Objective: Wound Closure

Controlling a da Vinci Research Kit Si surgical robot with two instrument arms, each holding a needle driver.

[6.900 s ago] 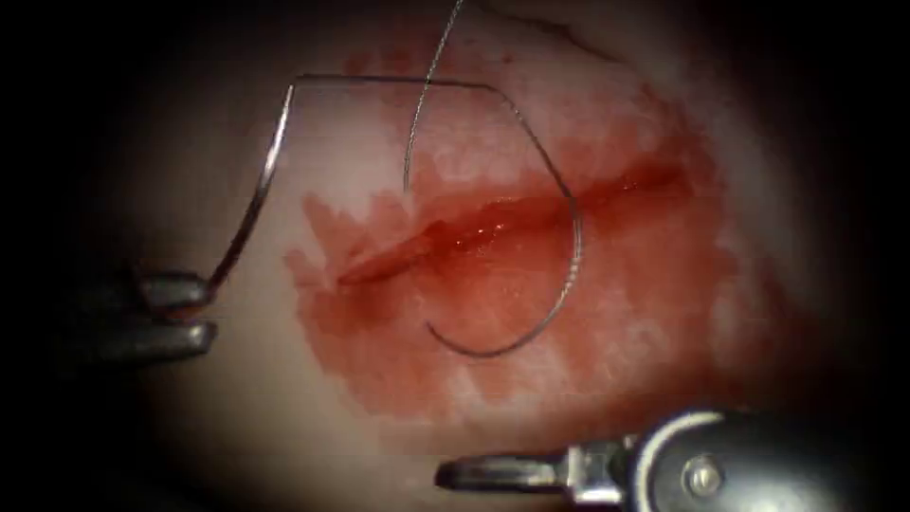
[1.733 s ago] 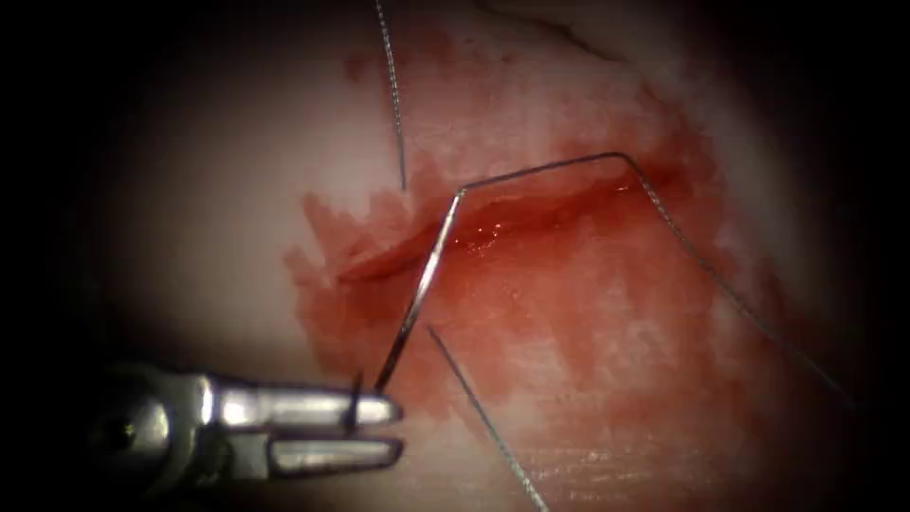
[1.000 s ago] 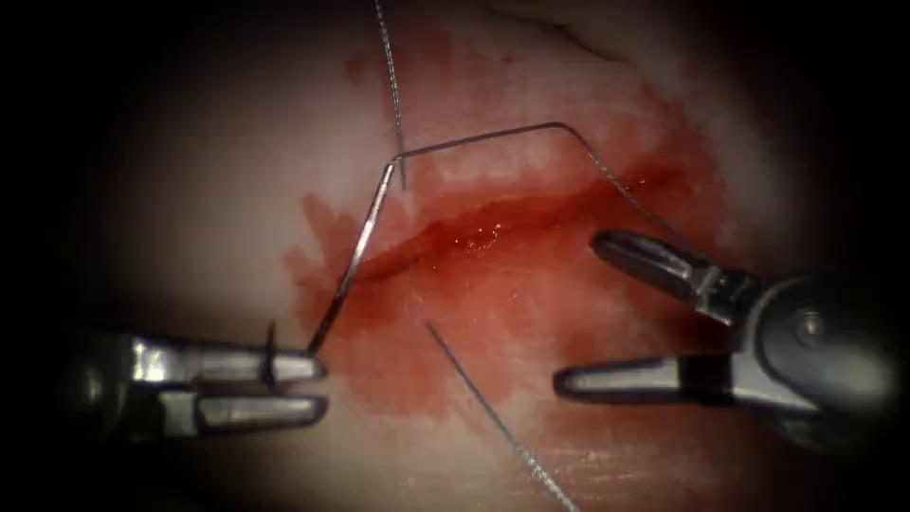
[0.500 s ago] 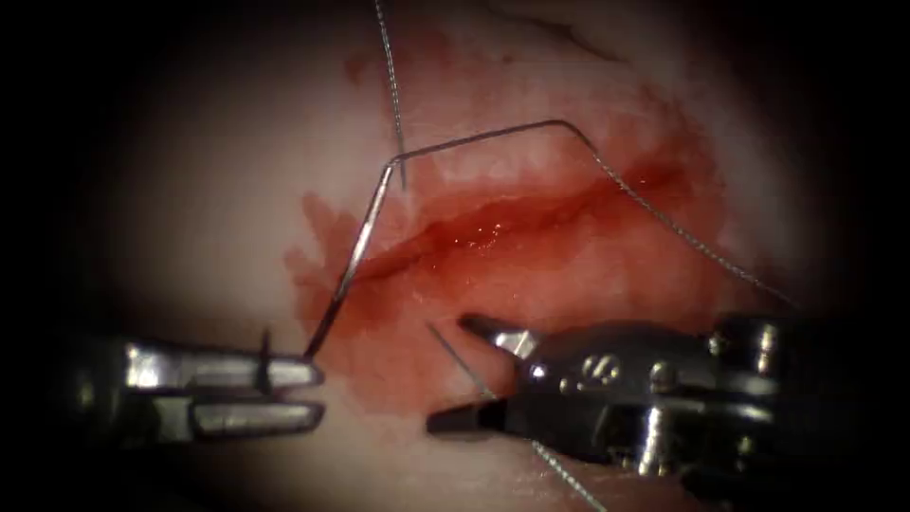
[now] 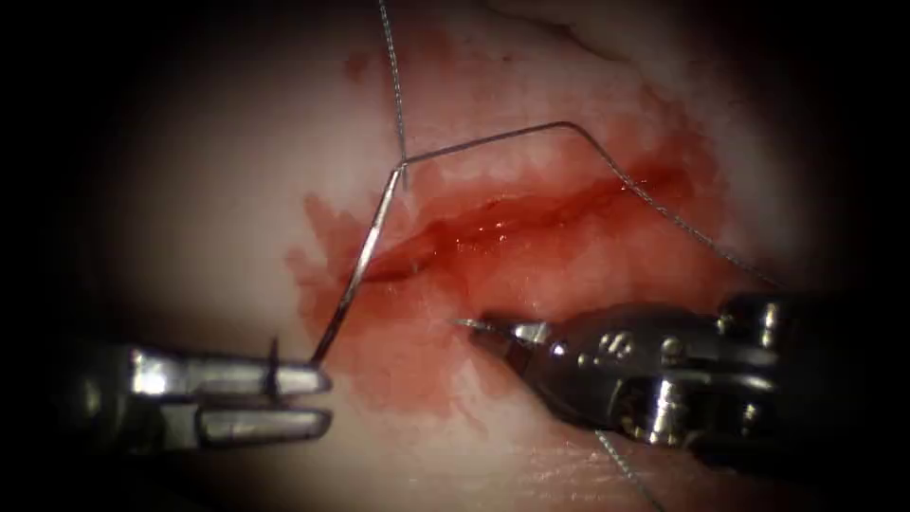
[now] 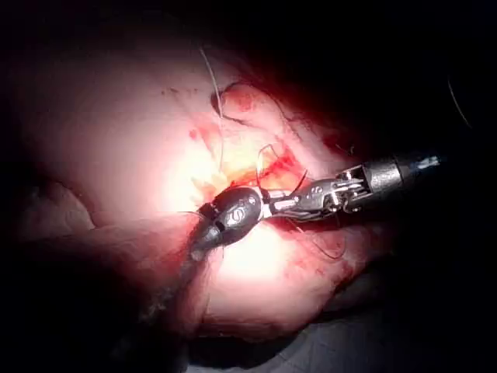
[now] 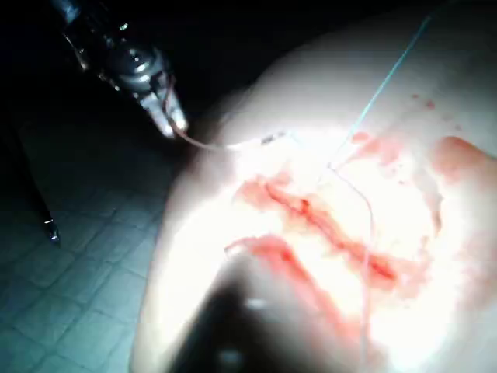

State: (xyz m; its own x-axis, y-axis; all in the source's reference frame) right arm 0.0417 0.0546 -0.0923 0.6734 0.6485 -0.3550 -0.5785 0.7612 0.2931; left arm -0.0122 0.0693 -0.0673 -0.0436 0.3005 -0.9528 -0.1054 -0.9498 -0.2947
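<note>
Now the left tool's fingers point(image 5: 318, 381) clamp the needle point(image 5: 358, 265) near its tip; the right tool's fingers point(image 5: 483, 332) grip thread point(image 5: 493, 139).

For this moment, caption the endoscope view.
Left gripper holds the needle near its tip; right gripper grips thread below the cut.

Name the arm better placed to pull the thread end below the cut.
Right, likely: right tool is shut on that thread; left tool holds the needle near its tip, outside the tissue.
</note>
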